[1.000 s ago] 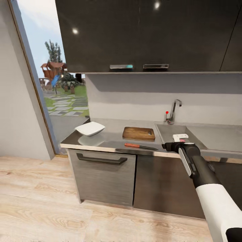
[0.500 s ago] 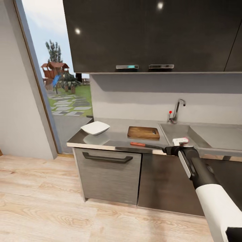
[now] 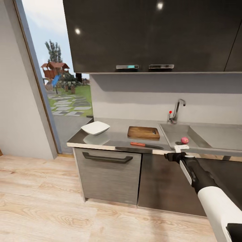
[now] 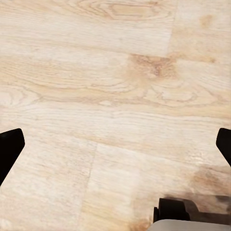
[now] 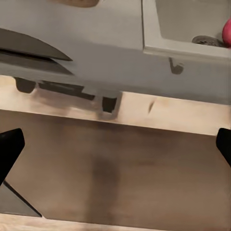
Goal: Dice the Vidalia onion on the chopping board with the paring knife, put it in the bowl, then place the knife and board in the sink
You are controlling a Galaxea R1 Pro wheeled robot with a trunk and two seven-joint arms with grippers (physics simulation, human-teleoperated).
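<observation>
A pink-red Vidalia onion [image 3: 184, 140] lies in the steel sink [image 3: 173, 131] near the drain [image 5: 208, 41], and the right wrist view catches the onion [image 5: 226, 32] too. On the grey countertop [image 3: 117, 134] lie the brown chopping board [image 3: 143, 132], the paring knife [image 3: 146, 145] along the front edge, and the white bowl [image 3: 95, 127] at the left end. My right gripper [image 3: 172, 156] hangs just below the counter's front edge, in front of the sink, open and empty. The knife blade [image 5: 29, 45] shows from above. Over the wooden floor, my left gripper [image 4: 115, 144] is open.
The chrome tap [image 3: 177, 111] with its red knob stands behind the sink. Dark wall cabinets [image 3: 151, 33] hang over the counter. Below it sit a drawer front with a black bar handle [image 3: 107, 158] and a dark cabinet door [image 5: 115, 163]. A glass door [image 3: 57, 84] stands at left.
The whole view shifted first, so the camera moved. Since then my right gripper has dropped from counter height to just under the front edge, uncovering the onion in the sink.
</observation>
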